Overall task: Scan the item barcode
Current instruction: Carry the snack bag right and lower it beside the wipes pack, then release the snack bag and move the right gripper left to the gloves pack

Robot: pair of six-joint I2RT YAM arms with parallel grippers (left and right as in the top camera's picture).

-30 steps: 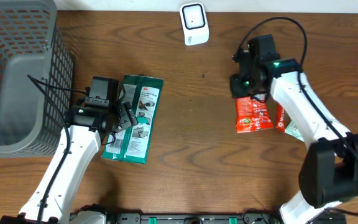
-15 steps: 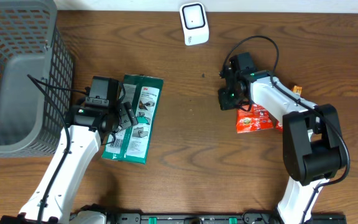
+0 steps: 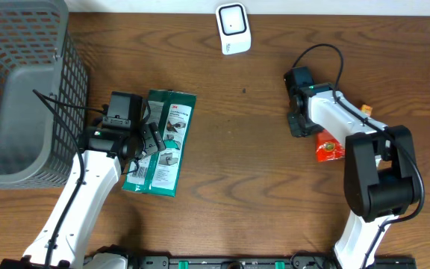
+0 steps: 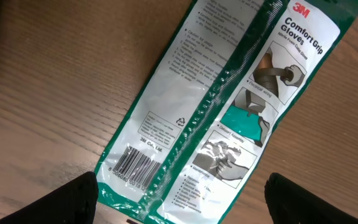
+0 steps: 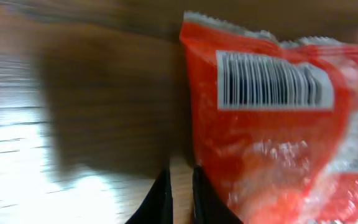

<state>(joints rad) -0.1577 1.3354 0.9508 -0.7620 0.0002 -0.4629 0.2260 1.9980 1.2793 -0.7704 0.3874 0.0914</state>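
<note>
1. Right gripper: the jaws stand very narrow, with only a thin slit of wood showing between the two dark fingers. Nothing is seen clamped between them.
2. Red packet: in the right wrist view it lies just beside the right-hand finger, with its barcode facing the camera. This view is blurred, so I cannot tell whether the finger touches the packet.
3. In the overhead view the right gripper sits on the right half of the table. The red packet shows just to the near right of it, partly covered by the arm.
4. Left gripper: the jaws are spread wide, with one finger at each lower corner of the wrist view. It holds nothing.
5. Green glove packet: it lies flat on the wood below the left gripper, printed side up. Its barcode is visible near the lower end.
6. In the overhead view the left gripper hangs over the left edge of the green glove packet.
7. Scanner: this white unit stands at the far edge of the table, well apart from both packets.
8. Basket: this grey mesh container occupies the far left corner, near the left arm.
</note>
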